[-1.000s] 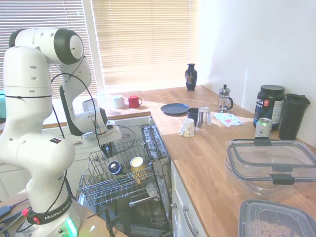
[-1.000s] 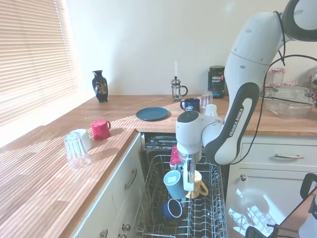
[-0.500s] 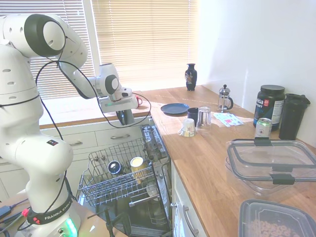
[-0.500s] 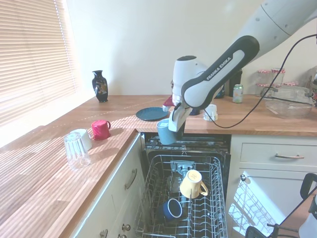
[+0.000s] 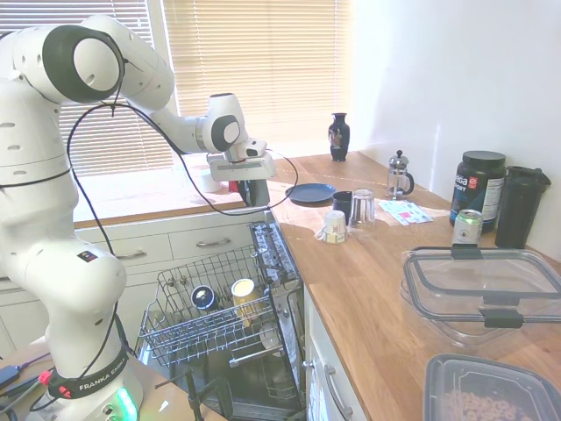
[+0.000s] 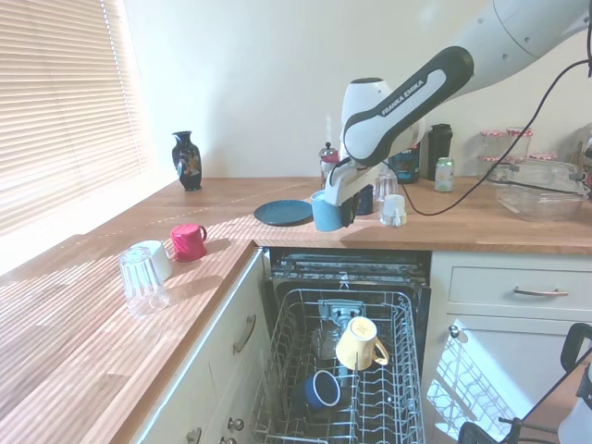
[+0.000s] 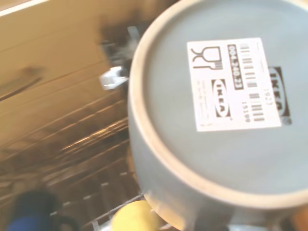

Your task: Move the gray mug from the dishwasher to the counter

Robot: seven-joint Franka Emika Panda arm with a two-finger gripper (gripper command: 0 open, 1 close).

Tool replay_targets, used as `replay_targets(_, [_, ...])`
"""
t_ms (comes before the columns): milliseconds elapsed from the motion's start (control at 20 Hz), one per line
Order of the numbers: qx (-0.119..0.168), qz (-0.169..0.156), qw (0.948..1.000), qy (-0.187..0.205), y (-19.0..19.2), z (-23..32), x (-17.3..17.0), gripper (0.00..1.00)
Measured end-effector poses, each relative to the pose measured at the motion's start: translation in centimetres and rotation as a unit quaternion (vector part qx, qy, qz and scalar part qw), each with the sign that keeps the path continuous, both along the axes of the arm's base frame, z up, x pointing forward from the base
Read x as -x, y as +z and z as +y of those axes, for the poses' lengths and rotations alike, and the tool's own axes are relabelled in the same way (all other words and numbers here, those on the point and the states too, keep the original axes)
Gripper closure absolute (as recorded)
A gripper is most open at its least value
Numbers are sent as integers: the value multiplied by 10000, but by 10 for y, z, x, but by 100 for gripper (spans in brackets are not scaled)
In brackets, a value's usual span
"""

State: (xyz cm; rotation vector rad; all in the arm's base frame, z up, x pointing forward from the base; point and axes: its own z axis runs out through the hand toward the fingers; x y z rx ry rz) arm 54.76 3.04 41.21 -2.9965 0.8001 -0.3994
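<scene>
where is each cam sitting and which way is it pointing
First exterior: beside the arm's base, facing the window along the counter; whole arm shows.
Second exterior: over the counter's other leg, facing the open dishwasher; forearm and tool show.
Wrist: on the tool, facing the gray mug bottom; no arm shows.
Both exterior views share the mug, rack and vase.

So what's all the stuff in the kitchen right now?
gray mug: 1, bluish-gray, held above counter's edge, upside down
yellow mug: 1, dishwasher rack
dark blue mug: 1, same rack
plate: 1, dark blue, counter
vase: 1, black, by the blinds
red mug: 1, counter, on its side
clear glasses: 2, counter, upside down
French press: 1, counter
protein tub: 1, black
can: 1, beside tub
clear containers: 2, near end
gripper: 1, shut on the gray mug
</scene>
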Motion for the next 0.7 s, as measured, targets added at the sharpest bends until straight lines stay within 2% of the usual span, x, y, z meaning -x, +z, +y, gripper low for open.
replay_targets(250, [-101,209,9990,-377,-22,-47,-16,100])
replay_targets(700, [-468,555,9943,-783,-57,-81,-49,100])
